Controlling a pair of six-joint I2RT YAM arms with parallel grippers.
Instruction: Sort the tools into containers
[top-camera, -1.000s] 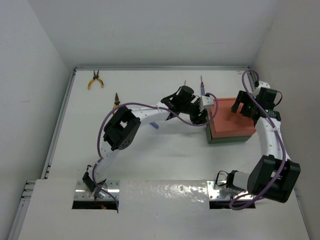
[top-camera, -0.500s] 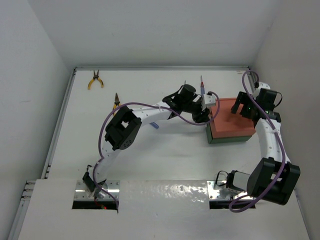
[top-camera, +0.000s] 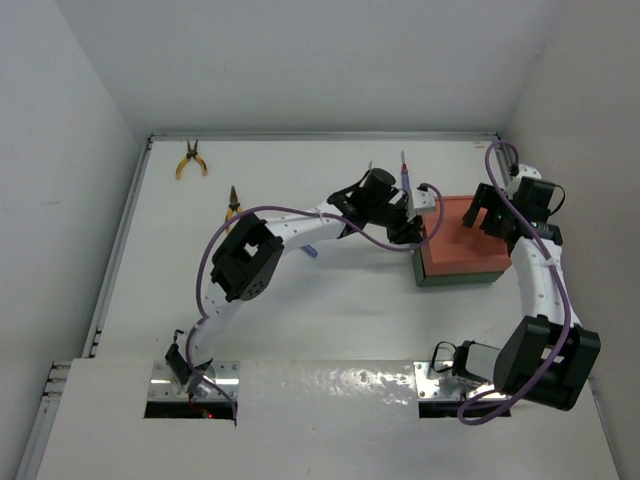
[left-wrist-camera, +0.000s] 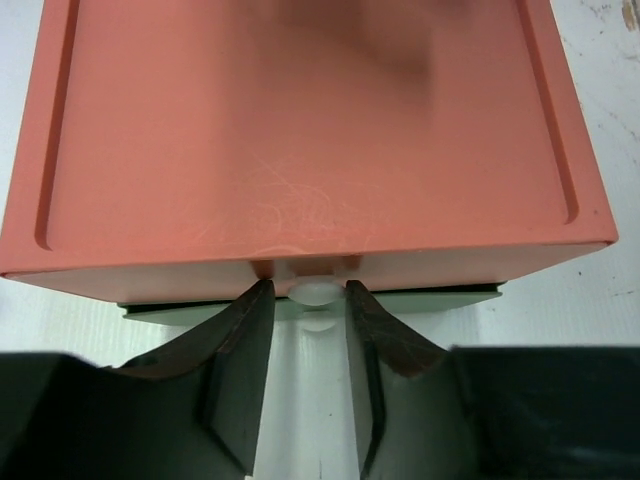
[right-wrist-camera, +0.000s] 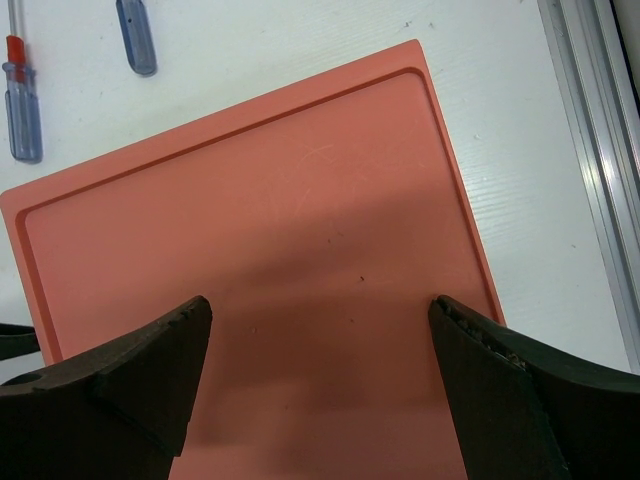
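Left hand (left-wrist-camera: 308, 300) has edged in against the left wall of the orange-red tray (left-wrist-camera: 300, 130) and its jaws have drawn in: now narrow, one finger on either side of a small white nub (left-wrist-camera: 315, 291) on that wall, a sliver of gap each side, nothing held. Right hand (right-wrist-camera: 318, 305) has stayed practically still and hangs over the same tray, jaws wide, nothing between them. Orange-red tray sits stacked on the dark green tray (left-wrist-camera: 170, 312), which shows only as a thin edge beneath. Stack lies at the table's (top-camera: 300, 320) right side, close to the right arm. Open room to the left and near side. Two screwdrivers (right-wrist-camera: 22, 100) lie on the table just beyond the tray's far edge. Two pliers (top-camera: 191, 160) sit well apart from the stack, at the far left. Metal rail (right-wrist-camera: 590, 150) borders the right edge. White table, plain white walls (top-camera: 300, 60), purple cables (top-camera: 210, 260) along both arms.
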